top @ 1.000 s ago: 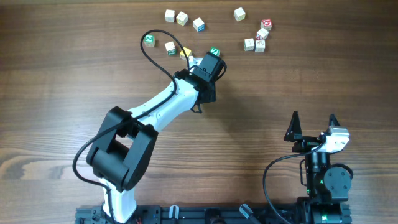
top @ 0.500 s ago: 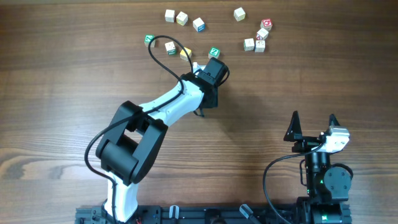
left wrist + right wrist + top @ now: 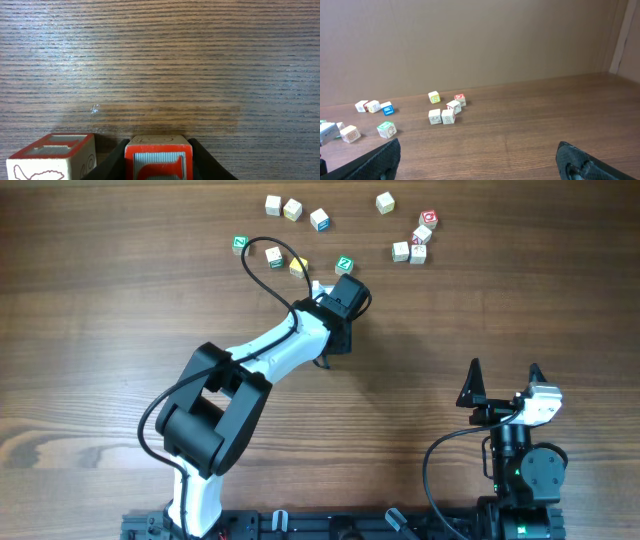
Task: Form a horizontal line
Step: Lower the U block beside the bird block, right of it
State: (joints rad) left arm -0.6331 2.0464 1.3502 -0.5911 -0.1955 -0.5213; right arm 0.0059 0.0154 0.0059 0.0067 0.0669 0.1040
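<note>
My left gripper (image 3: 159,172) is shut on a red-faced wooden letter cube (image 3: 158,150), low over the table. Its black fingers (image 3: 118,159) press both sides of the cube. A second pale cube with a red top (image 3: 50,157) sits just to its left, with a small gap between them. In the overhead view the left wrist (image 3: 342,295) hides the held cube; a green-faced cube (image 3: 344,264) lies just beyond it. No row of three touching cubes shows. My right gripper (image 3: 503,383) is open and empty near the front right (image 3: 480,167).
Loose cubes lie scattered along the far side: a group at the back left (image 3: 292,209), one alone (image 3: 385,202), a cluster at the right (image 3: 418,252), and green (image 3: 239,244), pale (image 3: 274,256) and yellow (image 3: 298,266) ones near the left wrist.
The left arm's elbow has swung to the right and the wrist has lowered slightly. Little has moved in the last half second. The right arm is still.
</note>
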